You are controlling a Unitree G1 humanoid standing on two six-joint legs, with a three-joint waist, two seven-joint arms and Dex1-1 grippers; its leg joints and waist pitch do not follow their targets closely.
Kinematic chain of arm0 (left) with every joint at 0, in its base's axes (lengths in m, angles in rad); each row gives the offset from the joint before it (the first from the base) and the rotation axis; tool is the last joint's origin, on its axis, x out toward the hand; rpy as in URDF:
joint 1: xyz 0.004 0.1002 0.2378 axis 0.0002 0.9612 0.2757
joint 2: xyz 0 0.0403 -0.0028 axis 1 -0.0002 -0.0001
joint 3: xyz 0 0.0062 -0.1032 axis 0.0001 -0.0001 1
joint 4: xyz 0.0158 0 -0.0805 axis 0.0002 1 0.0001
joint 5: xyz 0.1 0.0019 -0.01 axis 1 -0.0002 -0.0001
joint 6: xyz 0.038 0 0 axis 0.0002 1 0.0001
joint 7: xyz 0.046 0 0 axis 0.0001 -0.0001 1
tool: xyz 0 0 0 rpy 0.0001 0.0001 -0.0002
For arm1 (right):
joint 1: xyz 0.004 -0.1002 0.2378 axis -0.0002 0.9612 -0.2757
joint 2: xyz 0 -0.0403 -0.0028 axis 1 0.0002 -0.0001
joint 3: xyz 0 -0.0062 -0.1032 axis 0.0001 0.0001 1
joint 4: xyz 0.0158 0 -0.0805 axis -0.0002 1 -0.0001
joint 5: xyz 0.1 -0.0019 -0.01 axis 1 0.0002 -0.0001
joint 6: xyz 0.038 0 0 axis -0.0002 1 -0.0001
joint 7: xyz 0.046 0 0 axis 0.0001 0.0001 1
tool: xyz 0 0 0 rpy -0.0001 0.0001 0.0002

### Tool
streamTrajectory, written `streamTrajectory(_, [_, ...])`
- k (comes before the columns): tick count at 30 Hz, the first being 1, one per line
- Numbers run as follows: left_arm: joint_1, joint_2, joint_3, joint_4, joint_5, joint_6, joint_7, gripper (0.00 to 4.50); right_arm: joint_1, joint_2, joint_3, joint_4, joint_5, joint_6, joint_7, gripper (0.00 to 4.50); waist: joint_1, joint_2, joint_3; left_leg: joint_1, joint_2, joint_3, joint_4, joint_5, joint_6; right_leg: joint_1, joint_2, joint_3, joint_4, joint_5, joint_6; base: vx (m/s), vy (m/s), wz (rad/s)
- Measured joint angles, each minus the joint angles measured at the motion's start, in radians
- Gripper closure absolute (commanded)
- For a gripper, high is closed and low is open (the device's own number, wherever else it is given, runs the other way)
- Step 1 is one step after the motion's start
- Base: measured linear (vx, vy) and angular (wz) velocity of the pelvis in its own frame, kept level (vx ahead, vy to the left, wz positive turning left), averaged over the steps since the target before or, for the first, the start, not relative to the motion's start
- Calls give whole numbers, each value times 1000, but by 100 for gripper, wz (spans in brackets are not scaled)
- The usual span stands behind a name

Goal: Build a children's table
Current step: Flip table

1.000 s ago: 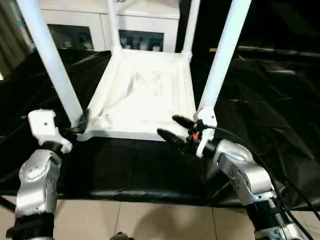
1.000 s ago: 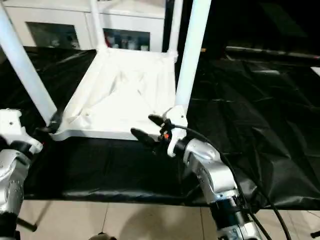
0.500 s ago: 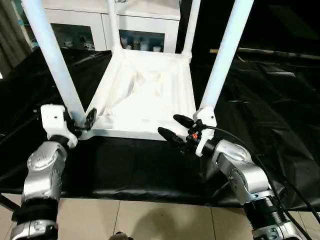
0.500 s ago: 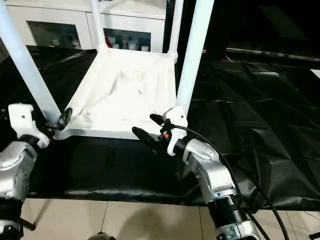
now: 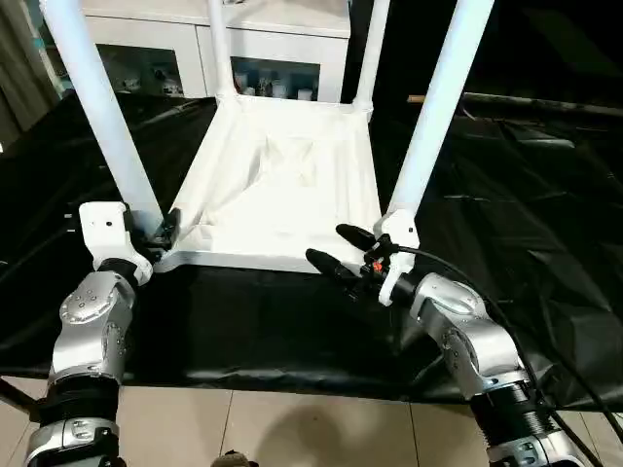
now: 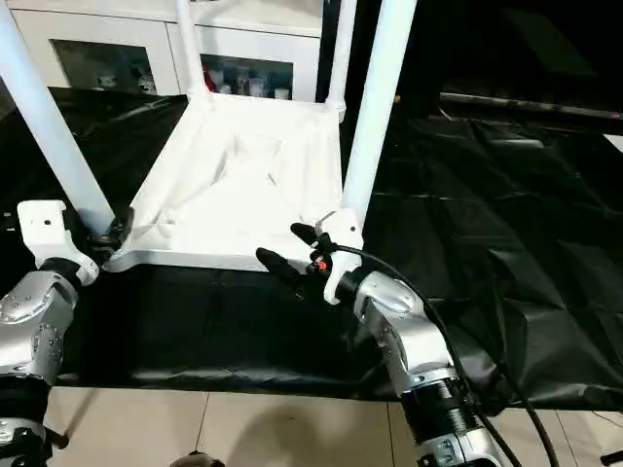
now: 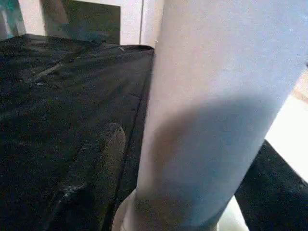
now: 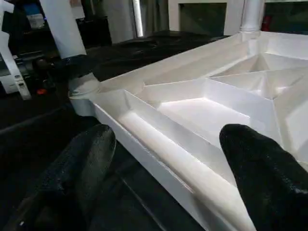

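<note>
The children's table lies upside down, its white tabletop [image 5: 282,185] on the black cover and several white legs standing up from the corner sockets. My left gripper [image 5: 161,232] is at the foot of the near-left leg [image 5: 102,107]. Its jaws are open around that leg, and one finger [image 7: 96,163] stands a small gap away from the tube [image 7: 211,120]. My right gripper [image 5: 328,244] is open at the near-right corner, beside the foot of the near-right leg [image 5: 433,107]. Its two fingers straddle the tabletop's near rim [image 8: 163,168] without touching it.
The black-covered work table [image 5: 516,195] spreads wide to the right and left of the tabletop. A white cabinet [image 5: 273,58] with glass doors stands behind it. Tiled floor [image 5: 292,428] shows below the table's front edge.
My left gripper has moved in to the foot of the near-left leg, and its jaws have narrowed around it. The right arm and the table have stayed put.
</note>
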Motion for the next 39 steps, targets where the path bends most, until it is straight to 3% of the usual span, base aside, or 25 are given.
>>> streamTrajectory(7, [-15, -21, -2, 0, -5, 30, 19, 180, 0, 3, 0, 0, -2, -1, 2, 61, 0, 0, 0, 0, 0, 0, 0, 0, 0, 0, 0, 0, 0, 0, 0, 0, 0, 0])
streamTrajectory(11, [-21, -49, 1, -14, -15, 54, 35, 216, 7, 9, 2, 0, -4, -1, 10, 61, 12, 1, 0, 0, 0, 1, 0, 0, 0, 0, -1, 0, 0, 0, 0, 0, 0, 0])
streamTrajectory(16, [-16, -150, 14, -100, -31, 133, 85, 218, 29, 12, 14, -2, -4, -1, 25, 61, 25, 2, 1, 0, 1, 11, -1, 0, 0, -1, -6, 0, 0, 0, 0, 0, 0, 0])
streamTrajectory(19, [-9, -234, 28, -163, -121, 180, 114, 218, 55, 13, 19, -4, -4, 0, 33, 61, 35, 1, 2, -1, -1, 19, -5, 6, 10, -3, -12, 0, 0, 0, 1, 0, 0, 0])
streamTrajectory(23, [7, -322, 21, -216, -215, 218, 114, 219, 89, 26, 33, -22, -2, 13, 36, 61, 47, -15, 2, -2, 0, 21, -5, 8, 12, -4, -13, 0, -1, 0, 1, 0, 0, 0])
streamTrajectory(26, [14, -348, 9, -239, -214, 237, 115, 224, 102, 50, 42, -22, -1, 22, 28, 26, 49, -22, 4, -2, 0, 21, -5, 8, 12, -4, -13, 0, -2, 0, 2, 0, 0, 0])
streamTrajectory(34, [42, -360, -24, -297, -192, 265, 150, 225, 52, 174, -114, 42, 124, 52, -113, 0, 46, -21, 4, -2, 0, 21, -9, 8, 11, -5, -13, 0, -2, 2, 5, 0, 0, 0])
streamTrajectory(39, [41, -378, -24, -303, -192, 271, 163, 225, -5, 234, -195, 118, 184, 61, -208, 0, 23, -21, 4, -2, 0, 22, -9, 9, 10, -7, -14, 0, -2, 4, 7, 0, 0, 0])
